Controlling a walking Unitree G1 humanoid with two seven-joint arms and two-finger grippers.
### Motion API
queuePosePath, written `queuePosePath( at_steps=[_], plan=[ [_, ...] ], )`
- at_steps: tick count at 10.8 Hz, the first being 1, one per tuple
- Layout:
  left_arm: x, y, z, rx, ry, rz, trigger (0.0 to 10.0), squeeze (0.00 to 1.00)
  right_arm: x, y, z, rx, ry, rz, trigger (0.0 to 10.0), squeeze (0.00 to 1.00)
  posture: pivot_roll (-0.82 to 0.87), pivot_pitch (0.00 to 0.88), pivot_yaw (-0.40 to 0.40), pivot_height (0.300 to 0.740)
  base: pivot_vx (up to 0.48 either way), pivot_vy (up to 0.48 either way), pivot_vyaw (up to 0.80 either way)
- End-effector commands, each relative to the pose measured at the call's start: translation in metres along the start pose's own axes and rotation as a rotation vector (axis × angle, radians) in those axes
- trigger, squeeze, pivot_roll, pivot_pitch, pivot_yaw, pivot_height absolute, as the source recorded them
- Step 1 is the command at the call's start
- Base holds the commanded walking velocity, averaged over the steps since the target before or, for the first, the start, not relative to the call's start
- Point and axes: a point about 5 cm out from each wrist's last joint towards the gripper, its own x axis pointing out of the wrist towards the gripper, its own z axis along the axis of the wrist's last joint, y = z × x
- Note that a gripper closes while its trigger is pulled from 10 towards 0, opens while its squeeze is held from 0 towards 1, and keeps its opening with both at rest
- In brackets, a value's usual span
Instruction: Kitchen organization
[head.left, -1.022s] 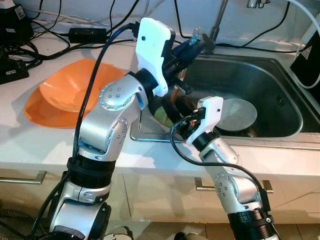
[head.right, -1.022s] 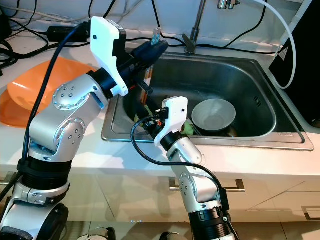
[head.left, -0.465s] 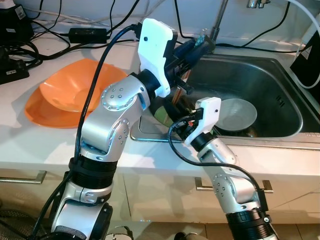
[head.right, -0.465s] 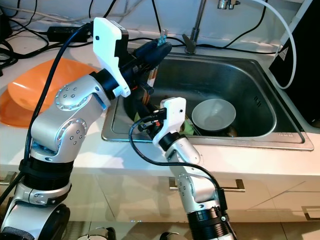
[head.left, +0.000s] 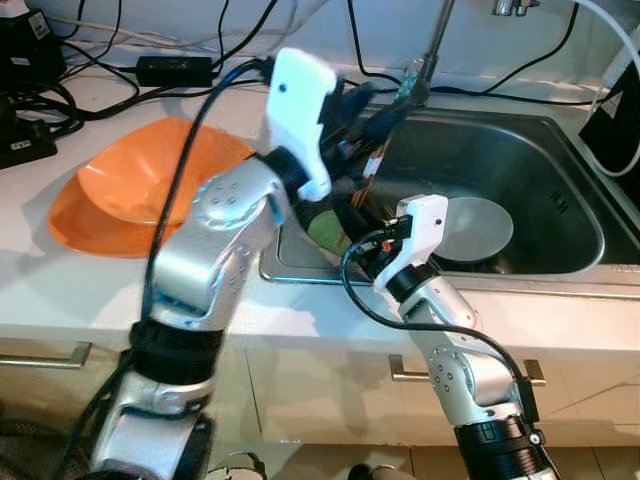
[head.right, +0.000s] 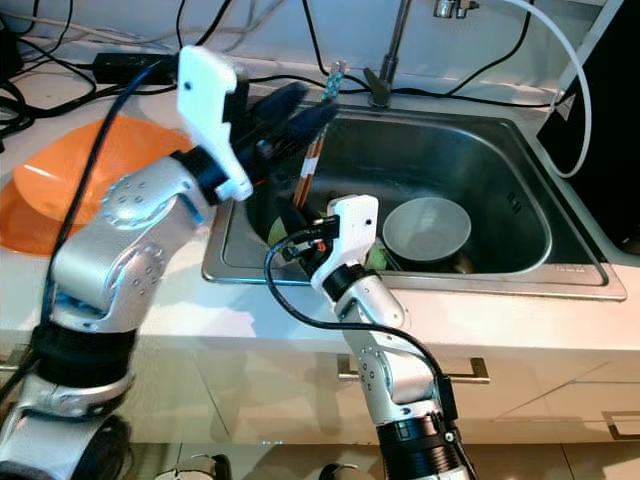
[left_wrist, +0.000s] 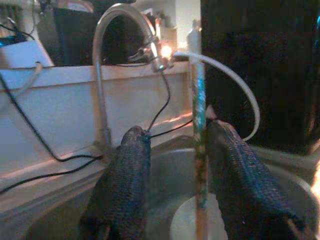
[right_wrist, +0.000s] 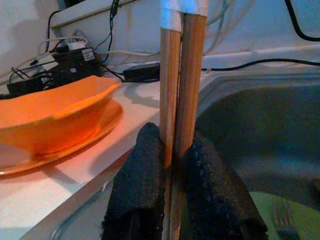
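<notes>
1. Sink (head.right: 480, 150): both arms are working over its left end.
2. Right gripper (right_wrist: 172, 150) is pinching a chopsticks pair (head.right: 312, 160) low, long axis standing upright.
3. Left gripper (left_wrist: 172, 150) is gaping wide astride their upper end, one pad (left_wrist: 227, 150) nearly touching.

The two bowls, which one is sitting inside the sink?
The pale grey bowl, down in the sink. The orange bowl sits on an orange plate on the counter.

Orange bowl (head.left: 140, 185), brown chopsticks (right_wrist: 181, 75), steel-grey sink (head.left: 520, 170), white bowl (head.right: 427, 228)
</notes>
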Motion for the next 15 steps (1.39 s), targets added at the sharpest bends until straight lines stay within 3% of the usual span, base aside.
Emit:
queuePosePath(
  at_steps=[1, 4, 5, 8, 10, 15],
  plan=[
    [-0.006, 0.001, 0.000, 0.071, -0.004, 0.029, 10.0, 0.00, -0.001, -0.010, 0.004, -0.023, -0.020, -0.050, 0.0, 0.00, 0.07, 0.071, -0.054, 0.740, 0.000, 0.000, 0.00],
    [-0.044, 0.009, -0.028, 0.366, 0.039, 0.181, 10.0, 0.00, -0.002, -0.037, 0.005, -0.072, -0.018, -0.201, 0.2, 0.00, 0.08, 0.075, -0.059, 0.740, 0.000, 0.000, 0.00],
    [-0.052, 0.007, -0.040, 0.395, 0.061, 0.191, 10.0, 0.00, -0.002, -0.044, 0.005, -0.088, -0.012, -0.244, 10.0, 0.00, 0.08, 0.073, -0.060, 0.740, 0.000, 0.000, 0.00],
    [-0.074, -0.006, -0.074, 0.401, 0.112, 0.203, 10.0, 0.00, -0.004, -0.070, 0.008, -0.133, -0.034, -0.412, 10.0, 0.00, 0.08, 0.068, -0.063, 0.740, 0.000, 0.000, 0.00],
    [-0.082, -0.003, -0.089, 0.406, 0.145, 0.227, 10.0, 0.00, -0.003, -0.081, 0.010, -0.155, -0.039, -0.452, 10.0, 0.00, 0.08, 0.067, -0.065, 0.740, 0.000, 0.000, 0.00],
    [-0.090, -0.004, -0.101, 0.400, 0.170, 0.237, 10.0, 0.00, 0.007, -0.106, -0.006, -0.116, 0.094, -0.575, 10.0, 0.00, 0.08, 0.069, -0.072, 0.740, 0.000, 0.000, 0.00]
  ],
)
